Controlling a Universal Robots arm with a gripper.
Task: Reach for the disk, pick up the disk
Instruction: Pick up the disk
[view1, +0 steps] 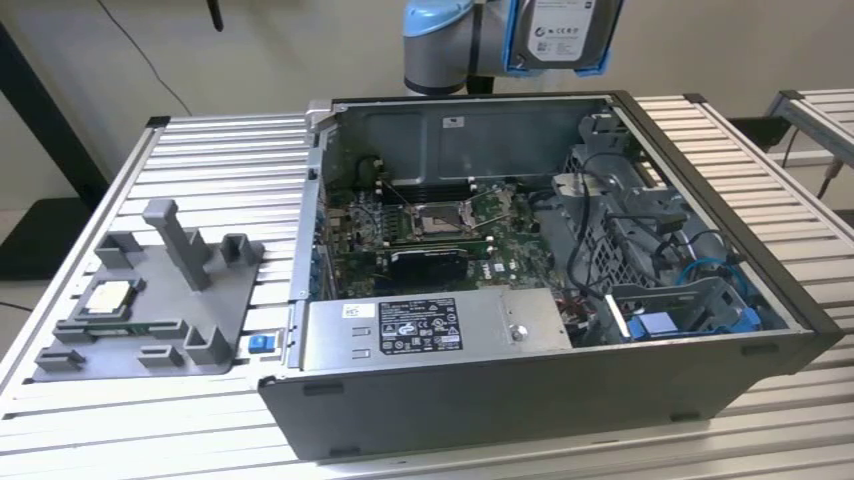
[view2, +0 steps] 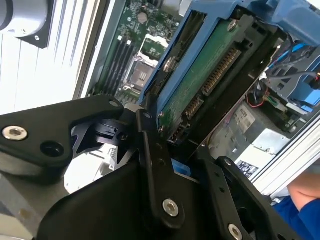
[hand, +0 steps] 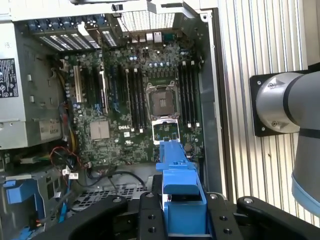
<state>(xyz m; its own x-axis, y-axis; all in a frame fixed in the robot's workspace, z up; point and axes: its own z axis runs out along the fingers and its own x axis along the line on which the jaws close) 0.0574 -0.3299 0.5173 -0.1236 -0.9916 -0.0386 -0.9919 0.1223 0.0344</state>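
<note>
The disk (view1: 563, 32) hangs high above the back of the open computer case (view1: 534, 400), silver with a white label and a blue side frame. My gripper (view2: 175, 137) is shut on it. In the second wrist view the disk (view2: 200, 75) shows its green circuit board and connector, with black fingers (view2: 150, 135) pressed against its blue frame. In the first wrist view the blue edge of the disk (hand: 181, 200) sits between the gripper's black links (hand: 182, 215), over the motherboard.
The case holds a motherboard (view1: 427, 230), a power supply (view1: 414, 325), cables and a blue bracket (view1: 654, 325) in the drive bay. A grey fixture tray (view1: 147, 300) with a small square chip (view1: 110, 297) lies at the exterior view's left. A blue sleeve (view2: 300, 210) is nearby.
</note>
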